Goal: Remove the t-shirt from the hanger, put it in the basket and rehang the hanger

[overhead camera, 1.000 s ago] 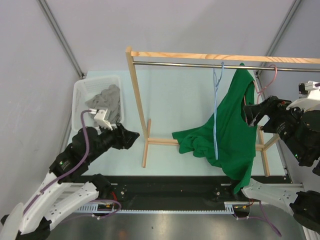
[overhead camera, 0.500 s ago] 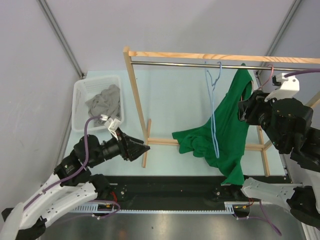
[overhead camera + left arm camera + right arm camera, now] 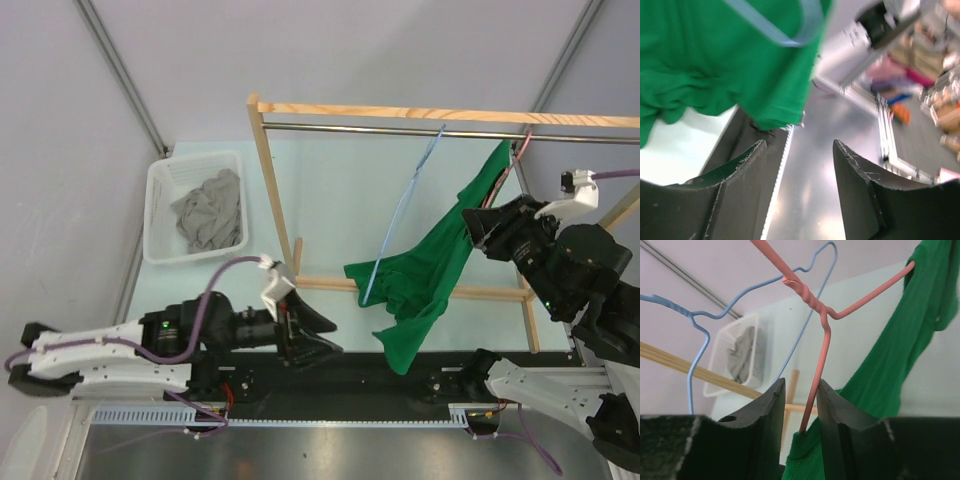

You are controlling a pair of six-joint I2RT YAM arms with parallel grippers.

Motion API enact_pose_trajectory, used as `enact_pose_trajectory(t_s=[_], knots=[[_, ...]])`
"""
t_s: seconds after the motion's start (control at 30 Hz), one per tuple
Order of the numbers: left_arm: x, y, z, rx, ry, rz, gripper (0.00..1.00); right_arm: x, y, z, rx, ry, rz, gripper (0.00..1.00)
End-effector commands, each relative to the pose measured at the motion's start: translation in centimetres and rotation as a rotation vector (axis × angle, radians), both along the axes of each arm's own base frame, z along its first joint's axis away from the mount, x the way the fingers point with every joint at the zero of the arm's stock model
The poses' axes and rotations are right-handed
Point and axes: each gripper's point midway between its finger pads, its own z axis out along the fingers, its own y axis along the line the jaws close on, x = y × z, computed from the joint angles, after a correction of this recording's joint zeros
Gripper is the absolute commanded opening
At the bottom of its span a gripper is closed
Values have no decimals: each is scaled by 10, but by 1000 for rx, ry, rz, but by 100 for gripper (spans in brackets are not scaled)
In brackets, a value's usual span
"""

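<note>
white-and-black arms (image 3: 100, 352) with purple cables (image 3: 215, 290), scuffed black hands.

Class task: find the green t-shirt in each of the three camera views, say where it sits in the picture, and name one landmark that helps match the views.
Top external: green t-shirt right of centre, draped below the rail.
Left wrist: fills the upper left, above the open fingers.
Right wrist: along the right edge, on the pink hanger.
Shared landmark: the blue hanger.

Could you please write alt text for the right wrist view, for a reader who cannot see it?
Seen between the right gripper's two dark fingers, a pink wire hanger carries a green t-shirt that drapes down on the right. A bare blue wire hanger hangs to its left, and beyond lie a white basket of grey cloth and a wooden rack bar.
</note>
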Motion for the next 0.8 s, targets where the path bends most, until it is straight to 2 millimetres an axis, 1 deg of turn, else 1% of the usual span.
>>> enact_pose_trajectory(t_s=[0.0, 0.03, 0.07, 0.1, 0.13, 0.17, 0.23, 0.3, 0.33, 0.37, 0.4, 0.5, 0.53, 0.57, 0.6, 0.63, 0.7, 0.73, 0.77], knots=[[-14, -39, 31, -18, -122, 7, 62, -4, 1, 31, 250, -99, -9, 36], [-20, -44, 37, -28, -130, -9, 62, -4, 1, 34, 280, -115, -7, 36], [-28, -49, 38, -32, -137, -33, 64, -4, 4, 30, 290, -112, 2, 38], [-30, -53, 45, -53, -147, -38, 65, -7, 1, 33, 310, -125, 4, 39], [-32, -59, 43, -47, -151, -43, 67, -8, 1, 37, 329, -140, 10, 39], [-36, -61, 45, -53, -154, -50, 68, -8, 2, 35, 338, -138, 10, 39], [-36, -65, 43, -45, -163, -43, 70, -9, 0, 38, 360, -151, 8, 39], [-38, -66, 44, -49, -174, -38, 71, -9, -1, 38, 370, -158, 4, 34], [-38, -65, 46, -51, -178, -35, 72, -10, -3, 42, 388, -172, 2, 32], [-38, -66, 45, -47, -181, -35, 72, -10, -5, 42, 388, -177, -7, 26], [-38, -66, 46, -45, -184, -32, 72, -7, -4, 39, 383, -175, -15, 23], [-37, -66, 48, -45, -188, -26, 72, -5, -5, 41, 371, -198, -24, 18], [-37, -66, 48, -47, -185, -24, 72, -4, -5, 41, 365, -213, -23, 11], [-37, -66, 47, -41, -183, -22, 72, -4, -2, 42, 346, -228, -4, 10], [-37, -66, 46, -40, -181, -20, 72, -5, -3, 47, 327, -262, 3, 7], [-36, -66, 44, -35, -179, -16, 72, -3, -1, 42, 300, -269, 6, 0], [-36, -66, 40, -25, -175, -13, 72, -4, -2, 48, 278, -317, 17, 0], [-34, -65, 38, -17, -175, -4, 72, -2, -1, 41, 212, -333, 20, 0], [-34, -65, 39, -18, -173, -1, 72, -3, -4, 42, 200, -356, 20, 0]])
